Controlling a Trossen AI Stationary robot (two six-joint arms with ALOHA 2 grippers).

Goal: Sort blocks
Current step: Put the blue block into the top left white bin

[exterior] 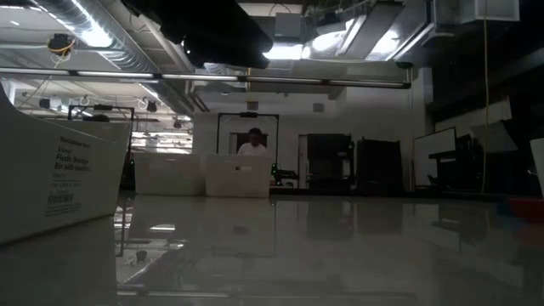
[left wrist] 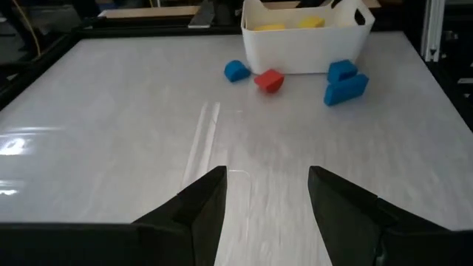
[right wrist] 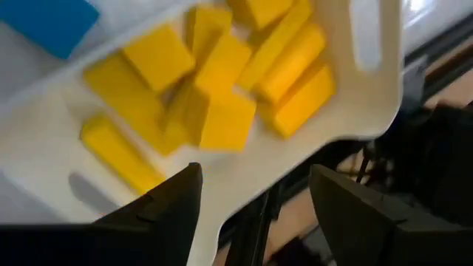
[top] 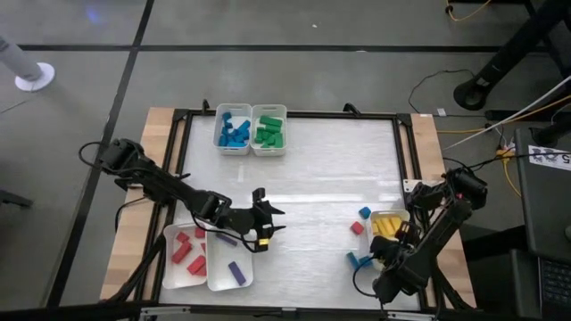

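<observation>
Four loose blocks (top: 360, 223) beside yellow tray (top: 403, 217); table centre (top: 312, 169) bare.

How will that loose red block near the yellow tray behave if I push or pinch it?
The red block looks like a small solid cube with flat faces, so it should slide on the glossy table rather than roll. It appears rigid and probably light, so a nudge may send it skidding. It sits slightly turned, so the jaws may twist it as they close.

Five white trays (top: 234, 148); on the bare table, three blue blocks (left wrist: 344, 82), one red block (left wrist: 270, 80)
</observation>
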